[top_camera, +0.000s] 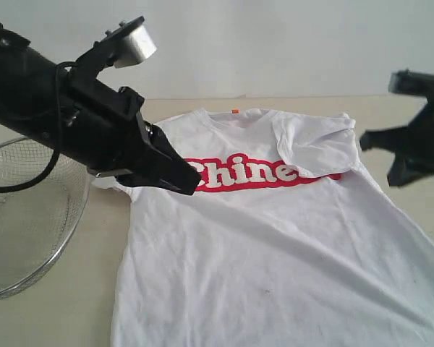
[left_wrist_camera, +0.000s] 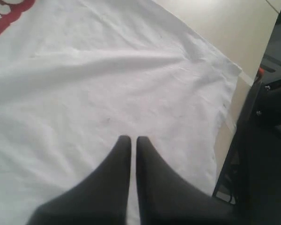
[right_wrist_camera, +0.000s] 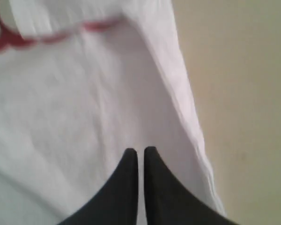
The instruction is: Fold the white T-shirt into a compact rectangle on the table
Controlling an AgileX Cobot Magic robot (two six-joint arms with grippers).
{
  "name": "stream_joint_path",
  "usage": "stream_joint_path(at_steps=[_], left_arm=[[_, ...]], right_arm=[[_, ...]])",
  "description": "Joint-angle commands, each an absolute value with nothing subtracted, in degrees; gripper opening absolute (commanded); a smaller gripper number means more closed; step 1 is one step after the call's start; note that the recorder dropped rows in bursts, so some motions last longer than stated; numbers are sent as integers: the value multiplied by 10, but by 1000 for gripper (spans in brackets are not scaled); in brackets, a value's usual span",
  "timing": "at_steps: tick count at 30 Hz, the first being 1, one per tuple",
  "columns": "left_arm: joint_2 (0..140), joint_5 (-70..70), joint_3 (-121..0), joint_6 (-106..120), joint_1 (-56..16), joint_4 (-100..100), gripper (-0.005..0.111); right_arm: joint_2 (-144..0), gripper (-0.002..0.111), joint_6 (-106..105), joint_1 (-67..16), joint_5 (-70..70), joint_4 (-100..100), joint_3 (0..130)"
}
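The white T-shirt [top_camera: 275, 246] lies spread on the beige table [top_camera: 65, 311], chest up, with red lettering across it and an orange collar tag [top_camera: 235, 111]. The sleeve on the right is folded inward over the end of the lettering. My left gripper [top_camera: 192, 184] hangs above the shirt's body, shut and empty. In the left wrist view its fingertips [left_wrist_camera: 125, 140] point over plain white cloth [left_wrist_camera: 107, 84]. My right gripper [right_wrist_camera: 139, 151] is shut with nothing in it, raised beside the shirt's right edge [right_wrist_camera: 187, 108]; the exterior view shows only part of that arm [top_camera: 416, 137].
A round steel wire-mesh basket [top_camera: 29, 217] stands on the table at the left, under the left arm. A pale wall [top_camera: 275, 43] runs behind the table's far edge. A dark frame [left_wrist_camera: 262, 140] shows at the side of the left wrist view.
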State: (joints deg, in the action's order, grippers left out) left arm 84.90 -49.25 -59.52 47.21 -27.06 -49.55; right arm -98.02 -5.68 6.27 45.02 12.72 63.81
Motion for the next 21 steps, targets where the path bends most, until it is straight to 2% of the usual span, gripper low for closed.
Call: stream_joint_path(at_steps=[1, 6, 13, 21], left_arm=[[843, -492, -593, 467, -274, -497, 5], [843, -490, -593, 467, -274, -497, 5], [843, -469, -593, 467, -274, -497, 5], [843, -457, -593, 467, -274, -498, 5]], right_arm=[[-1097, 0, -61, 63, 476, 133, 823], [-1241, 0, -59, 63, 498, 133, 1001], [-1372, 0, -49, 63, 546, 133, 1188], [-1461, 0, -44, 63, 625, 121, 1303]])
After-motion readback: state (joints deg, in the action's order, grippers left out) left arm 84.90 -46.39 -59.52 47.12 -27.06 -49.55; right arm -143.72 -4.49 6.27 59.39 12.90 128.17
